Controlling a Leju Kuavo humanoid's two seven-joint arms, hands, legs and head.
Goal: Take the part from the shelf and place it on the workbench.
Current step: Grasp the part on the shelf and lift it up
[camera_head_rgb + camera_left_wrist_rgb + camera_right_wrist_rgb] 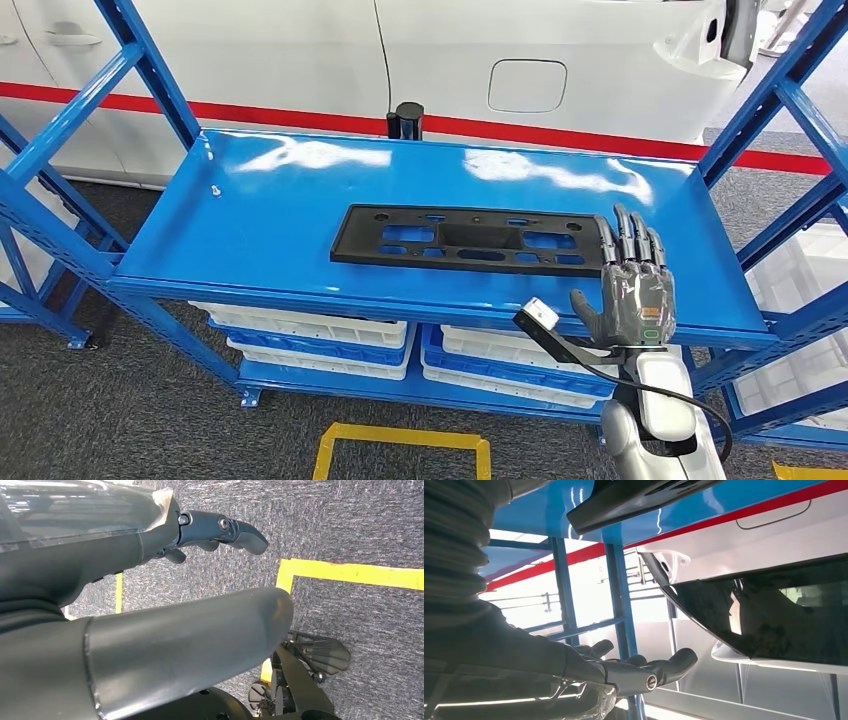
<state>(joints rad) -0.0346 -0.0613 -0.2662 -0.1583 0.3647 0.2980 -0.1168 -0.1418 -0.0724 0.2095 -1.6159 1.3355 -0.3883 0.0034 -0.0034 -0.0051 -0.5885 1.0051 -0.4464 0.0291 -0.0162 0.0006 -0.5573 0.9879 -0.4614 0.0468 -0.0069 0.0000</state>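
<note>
— One thing lies on the blue shelf (260, 215): a flat black part (465, 240) with cut-out windows. What is around it?

— A small pale fastener (215, 190) sits far off toward the shelf's other end from the right robot hand (632, 285). Beyond the shelf, past the fingertips, stands a short black post (408, 120), and behind that a white car body (560, 60) with a red belt strung in front of it. Blue uprights (770, 110) rise just beside the robot hand, on its outer side.

— And below?

— White and blue bins (330, 335) stacked on the lower level, grey carpet (130, 420), and yellow floor tape (400, 445) near the robot.

— How is the right robot hand set?

— Raised at the shelf's front edge, palm toward the shelf, fingers straight and slightly spread, holding nothing. Its fingertips reach the near end of the part; I cannot tell whether they touch it. The right wrist view shows the fingers extended and bare.

— The left robot hand (150, 570)?

— It hangs over the carpet, thumb and dark fingers stretched out, nothing in them.
</note>
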